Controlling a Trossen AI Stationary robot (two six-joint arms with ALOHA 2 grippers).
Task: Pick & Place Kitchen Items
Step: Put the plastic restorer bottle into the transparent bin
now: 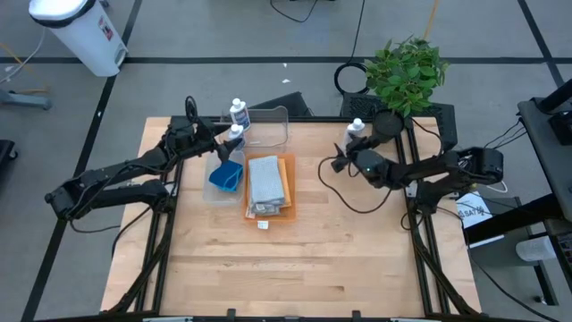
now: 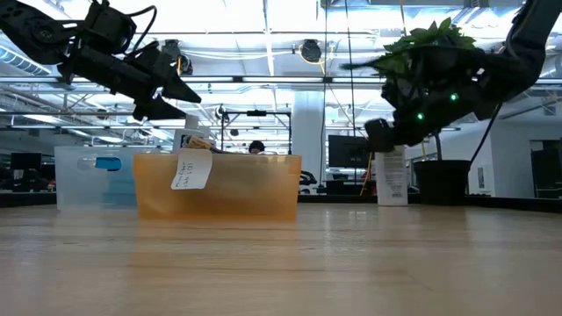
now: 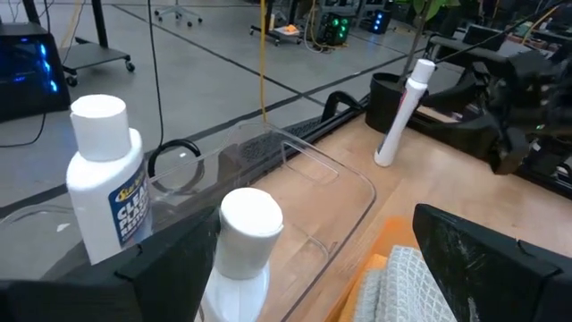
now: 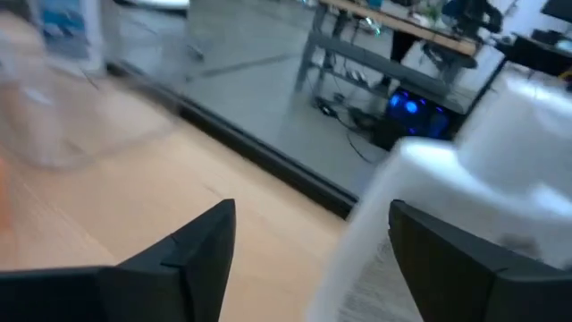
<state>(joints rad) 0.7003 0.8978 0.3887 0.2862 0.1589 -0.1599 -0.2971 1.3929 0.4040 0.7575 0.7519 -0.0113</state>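
Three white blue-labelled bottles stand upright. One (image 1: 239, 112) is inside the clear tub (image 1: 268, 125), one (image 1: 235, 134) is at the tub's near left corner, and one (image 1: 356, 130) is on the table by the plant pot. My left gripper (image 1: 219, 148) is open and raised above the table, just left of the corner bottle. That bottle's cap (image 3: 250, 219) shows ahead between the fingers, untouched. My right gripper (image 1: 343, 163) is open just near of the third bottle, which looms blurred in the right wrist view (image 4: 465, 206). A grey cloth (image 1: 266, 182) lies on an orange cloth (image 1: 286, 192). A blue sponge (image 1: 230, 175) lies beside them.
A green potted plant (image 1: 407, 72) stands at the far right edge, behind my right gripper. A black cable (image 1: 344, 192) loops on the table below the right arm. The near half of the wooden table (image 1: 295, 268) is bare. A white bin (image 1: 80, 31) stands on the floor.
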